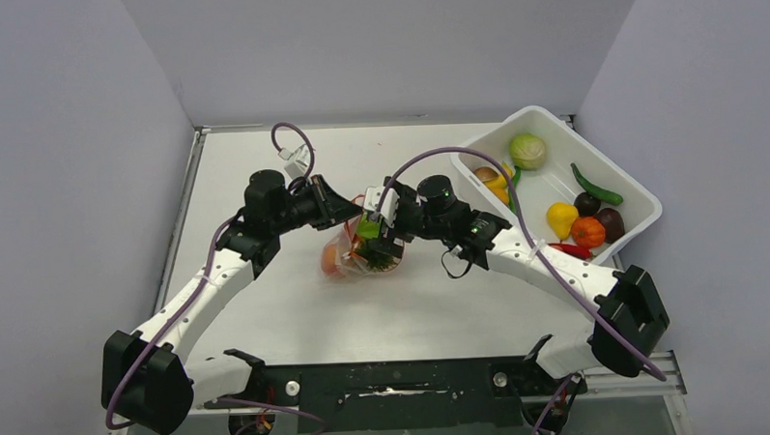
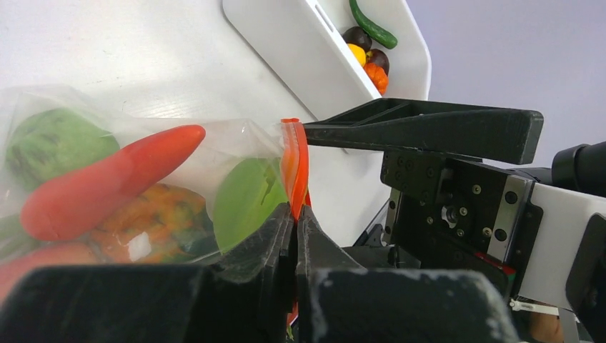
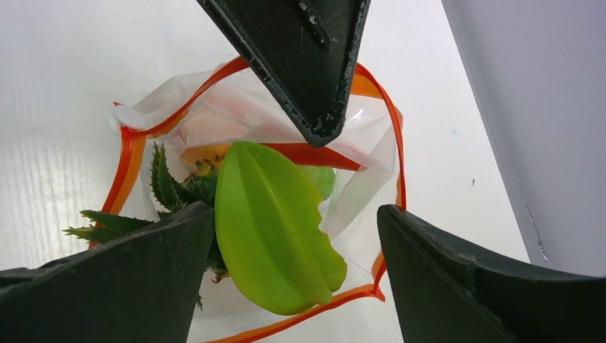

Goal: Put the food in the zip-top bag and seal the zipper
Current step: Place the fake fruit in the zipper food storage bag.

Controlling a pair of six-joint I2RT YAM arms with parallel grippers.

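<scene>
Left end effector [image 2: 295, 212] clenches the zipper [image 2: 293, 163]; right end effector [image 3: 296, 214] released. Top view: wrists largely obscure the zip-top bag [image 1: 339, 265].

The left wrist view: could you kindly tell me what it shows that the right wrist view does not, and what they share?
Only the left wrist view shows the red carrot lying inside the zip-top bag, the white tub behind, and the left tool shut on the zipper. Only the right wrist view shows the bag's mouth standing open, spiky green leaves at it, and the right tool open. Both show the ribbed green fruit near the zipper.
</scene>
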